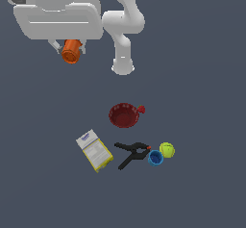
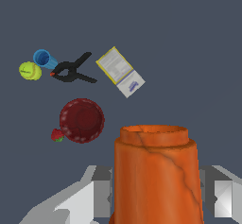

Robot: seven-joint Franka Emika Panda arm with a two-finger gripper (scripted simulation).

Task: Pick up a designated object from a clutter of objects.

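**A:** What do you have nearest the wrist camera?

**B:** You have the orange cup [image 2: 157, 173] filling the lower middle of the wrist view, with the hand [image 2: 158, 194] closed on it, one grey finger [image 2: 82, 202] on each flank. In the exterior view it sits at the upper left of the frame, under the hand, lying tilted with its mouth toward the camera. It looks well clear of the table [image 1: 202, 126], likely lifted so nothing else gets knocked, though you cannot judge height surely from this angle.

**A:** And farther off?

**B:** Count one of each. One dark red bowl [image 2: 82, 120] left of centre, with a small red strawberry [image 2: 57, 134] at its rim. Beyond that, one yellow-and-white box [image 2: 120, 71], one black clamp [image 2: 72, 70], one blue cup [image 2: 44, 58] and one yellow-green ball [image 2: 30, 70], the last three crowded together at the upper left.
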